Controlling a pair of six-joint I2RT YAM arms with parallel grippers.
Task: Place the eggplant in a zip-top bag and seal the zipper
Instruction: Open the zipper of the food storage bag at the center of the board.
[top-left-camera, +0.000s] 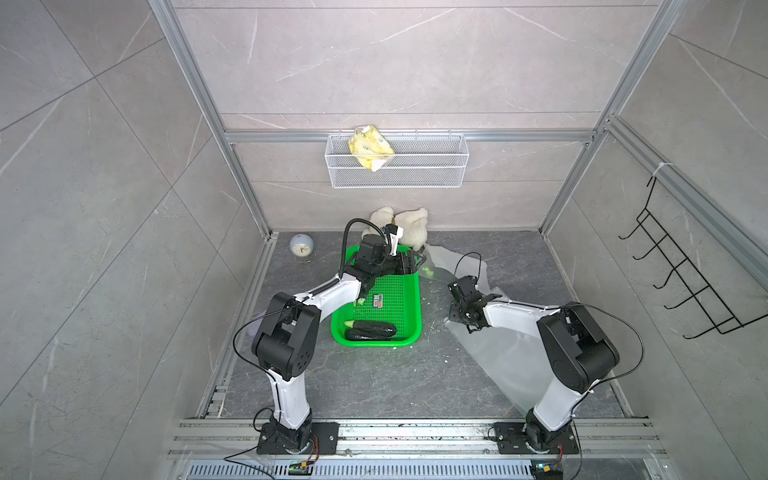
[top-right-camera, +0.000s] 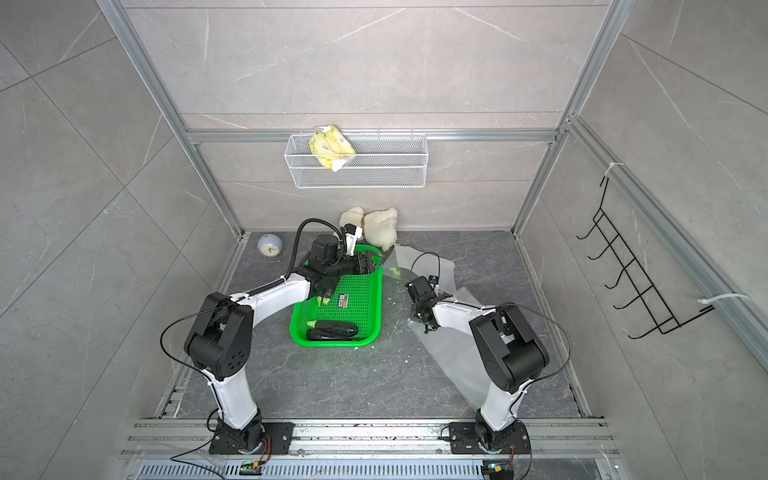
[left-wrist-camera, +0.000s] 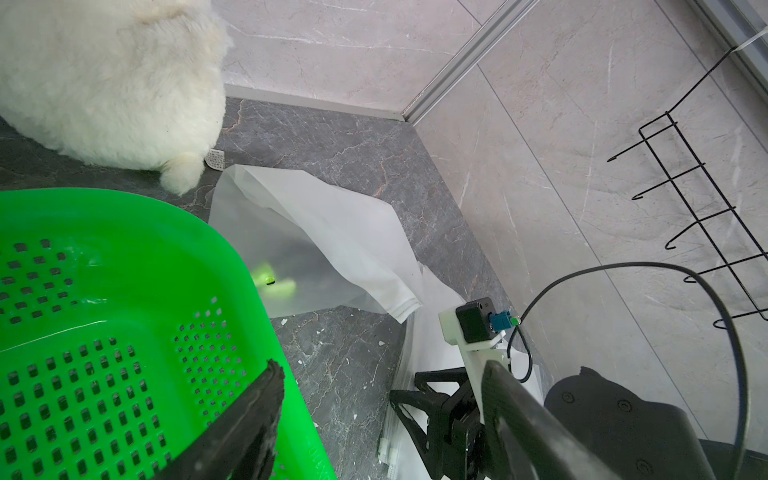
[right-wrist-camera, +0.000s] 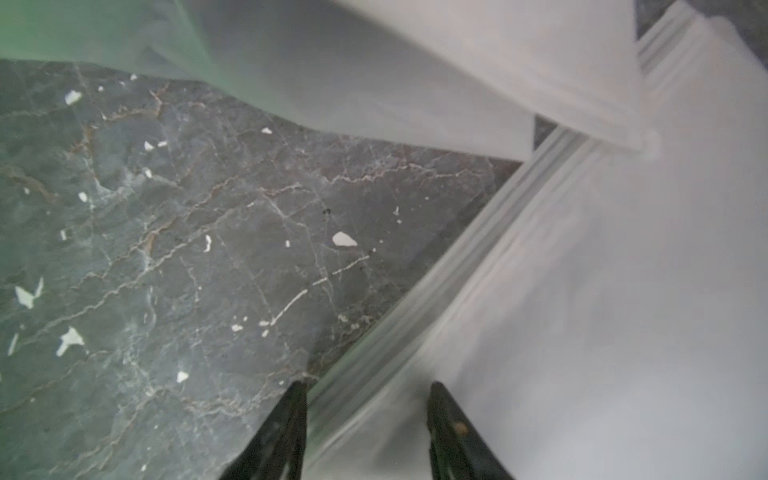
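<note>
Eggplant (top-left-camera: 372, 331) in tray (top-left-camera: 419, 299) | right end effector (right-wrist-camera: 365, 386) astride bag (right-wrist-camera: 602, 311) edge

The tray (top-left-camera: 405, 299) is bright green with a perforated grid, the eggplant (top-left-camera: 371, 331) glossy near-black, the bag (top-left-camera: 498, 361) frosted white, the desk (top-left-camera: 374, 382) dark grey, pale-veined.

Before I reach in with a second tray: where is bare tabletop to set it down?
Widest bare patch: tabletop between the green tray, the front rail and the zip-top bag. A smaller strip lies between the clock and the tray. Crowded: the back, where plush toy, left hand and bag meet; the bag covers the right side.
</note>
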